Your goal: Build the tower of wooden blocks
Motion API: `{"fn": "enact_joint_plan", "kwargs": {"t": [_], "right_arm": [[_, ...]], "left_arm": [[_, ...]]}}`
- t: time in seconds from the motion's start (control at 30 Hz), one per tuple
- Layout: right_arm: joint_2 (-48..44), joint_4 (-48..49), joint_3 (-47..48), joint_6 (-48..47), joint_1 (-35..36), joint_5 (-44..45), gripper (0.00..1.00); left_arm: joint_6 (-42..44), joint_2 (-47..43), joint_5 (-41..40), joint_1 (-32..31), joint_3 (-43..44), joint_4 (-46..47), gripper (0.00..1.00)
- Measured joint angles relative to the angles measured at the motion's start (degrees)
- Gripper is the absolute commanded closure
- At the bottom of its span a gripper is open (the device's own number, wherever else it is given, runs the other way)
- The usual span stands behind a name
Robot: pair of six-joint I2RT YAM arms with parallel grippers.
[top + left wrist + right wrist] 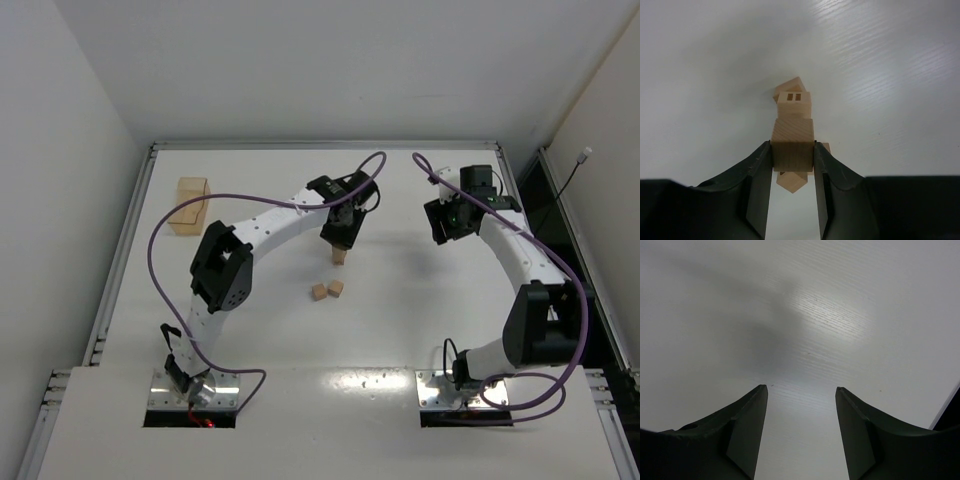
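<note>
**Wood block tower (340,257) gripped at the middle of the bench (420,330)**

A plain tan cube (792,137) is clenched by the left claw (792,147), whose dark fingers (757,175) are pressed flat against two opposite sides of it. Directly beneath it a second cube (791,182), turned cornerwise, is seen in the left wrist view; whether the two are touching cannot be told. From above, the stack is found near the bench centre, partly hidden under the claw. Two loose cubes (319,291) are laid side by side just toward 6 o'clock of it. Beyond the gripped cube, a slotted cube (793,100) bearing two small dark slots is shown in the wrist view. A wooden box (190,215) is placed well apart at 10 o'clock, near the left edge. The right claw (801,390) is held over the white bench surface at about 2 o'clock, its fingers parted and nothing caught between them.
</note>
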Motion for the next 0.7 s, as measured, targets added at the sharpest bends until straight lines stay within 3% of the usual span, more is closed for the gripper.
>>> {"fn": "enact_joint_plan", "kwargs": {"t": [0.57, 0.7], "right_arm": [[0.5, -0.02, 0.0, 0.0, 0.0, 0.02, 0.48], [0.76, -0.02, 0.02, 0.0, 0.0, 0.0, 0.48]], "left_arm": [[-0.52, 2.47, -0.31, 0.0, 1.03, -0.17, 1.0], [-0.28, 2.75, -0.31, 0.0, 1.2, -0.24, 0.91]]}}
